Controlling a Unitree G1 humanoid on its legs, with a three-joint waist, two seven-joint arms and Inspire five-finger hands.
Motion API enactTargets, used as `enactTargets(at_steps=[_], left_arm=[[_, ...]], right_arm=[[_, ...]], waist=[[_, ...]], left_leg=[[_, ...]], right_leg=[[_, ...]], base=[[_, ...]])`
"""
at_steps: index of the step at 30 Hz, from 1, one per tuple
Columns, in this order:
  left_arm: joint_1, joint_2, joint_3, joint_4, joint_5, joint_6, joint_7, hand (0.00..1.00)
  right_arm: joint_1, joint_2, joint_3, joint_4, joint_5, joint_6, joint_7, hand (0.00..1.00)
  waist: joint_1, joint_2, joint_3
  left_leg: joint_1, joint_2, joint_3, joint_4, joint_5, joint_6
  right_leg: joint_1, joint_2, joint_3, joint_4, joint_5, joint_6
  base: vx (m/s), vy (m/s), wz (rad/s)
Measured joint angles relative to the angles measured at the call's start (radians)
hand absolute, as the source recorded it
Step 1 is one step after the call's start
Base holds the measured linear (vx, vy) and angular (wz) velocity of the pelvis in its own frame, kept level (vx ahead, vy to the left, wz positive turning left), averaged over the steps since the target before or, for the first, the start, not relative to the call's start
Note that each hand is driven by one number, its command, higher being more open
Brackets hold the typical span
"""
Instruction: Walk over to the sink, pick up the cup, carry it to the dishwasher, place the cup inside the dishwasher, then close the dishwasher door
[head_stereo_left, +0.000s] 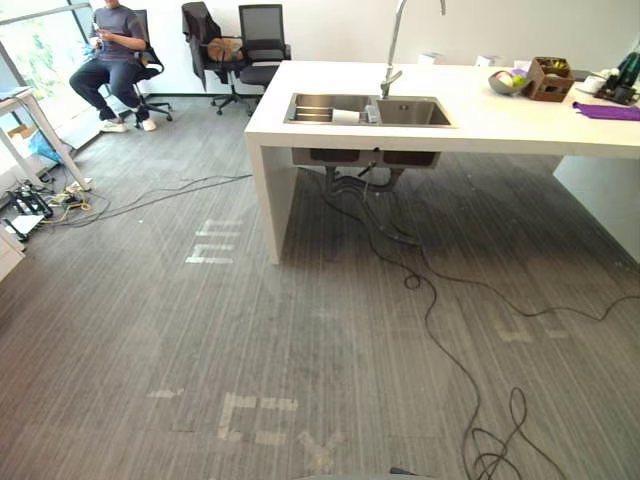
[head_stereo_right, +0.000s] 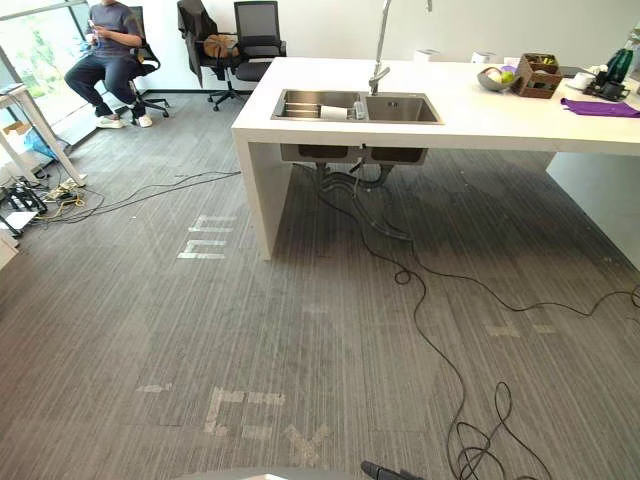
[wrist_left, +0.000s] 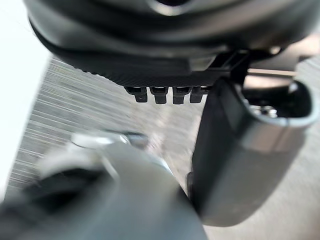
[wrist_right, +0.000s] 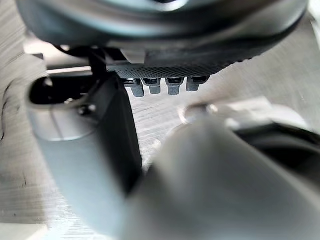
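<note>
A white counter (head_stereo_left: 480, 125) stands ahead across the grey carpet, with a steel double sink (head_stereo_left: 366, 109) set into it and a tall tap (head_stereo_left: 393, 60) behind. A small white thing that looks like the cup (head_stereo_left: 345, 117) sits in the left basin, near the divide. My left hand (wrist_left: 240, 150) hangs above the carpet with its fingers relaxed and nothing in it. My right hand (wrist_right: 85, 150) hangs the same way, fingers straight and holding nothing. Both hands are far from the sink.
Black cables (head_stereo_left: 440, 330) trail over the floor from under the sink towards me. A person (head_stereo_left: 115, 50) sits on a chair at the far left, beside black office chairs (head_stereo_left: 255, 45). A bowl (head_stereo_left: 508, 82), a brown box (head_stereo_left: 550, 78) and a purple cloth (head_stereo_left: 607, 111) lie on the counter.
</note>
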Motion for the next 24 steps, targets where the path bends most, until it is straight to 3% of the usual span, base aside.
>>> enactTargets(at_steps=[4, 7, 13, 18, 24], left_arm=[[-0.008, 0.001, -0.02, 0.001, -0.037, -0.063, 0.026, 1.0], [-0.005, 0.0, -0.04, 0.0, -0.036, -0.116, 0.069, 1.0], [0.004, -0.006, -0.049, 0.001, -0.041, -0.159, 0.148, 1.0], [0.022, -0.013, -0.048, 0.001, -0.112, -0.223, 0.149, 1.0], [0.031, -0.024, -0.046, 0.001, -0.208, -0.257, 0.175, 1.0]], right_arm=[[-0.037, 0.009, 0.01, -0.003, 0.0, -0.045, -0.025, 1.0], [-0.039, 0.008, 0.01, -0.003, 0.036, -0.012, 0.011, 1.0], [-0.046, 0.023, 0.009, -0.004, 0.198, 0.007, 0.063, 1.0], [-0.054, 0.037, 0.007, -0.004, 0.208, 0.031, 0.083, 1.0], [-0.049, 0.035, 0.006, -0.002, 0.284, 0.031, 0.074, 1.0]], waist=[[-0.002, -0.002, 0.033], [-0.002, -0.003, 0.038], [-0.003, -0.007, 0.042], [-0.001, -0.008, 0.042], [-0.001, -0.008, 0.042]], left_leg=[[0.002, 0.005, -0.008, -0.005, 0.001, -0.003], [0.013, 0.005, -0.022, -0.01, 0.0, -0.005], [0.027, 0.005, -0.019, -0.017, 0.0, -0.006], [0.029, 0.005, -0.019, -0.017, 0.0, -0.005], [0.033, 0.005, -0.019, -0.019, 0.001, -0.005]], right_leg=[[0.004, 0.006, -0.008, 0.0, -0.003, 0.006], [0.016, 0.005, -0.026, 0.0, -0.011, 0.017], [0.025, 0.005, -0.021, 0.0, -0.013, 0.02], [0.028, 0.004, -0.023, 0.0, -0.013, 0.02], [0.03, 0.004, -0.022, 0.0, -0.013, 0.02]], base=[[0.01, -0.027, 0.04], [0.0, -0.024, 0.17], [-0.03, -0.007, -0.02], [-0.03, -0.009, 0.0], [-0.02, -0.009, 0.0]])
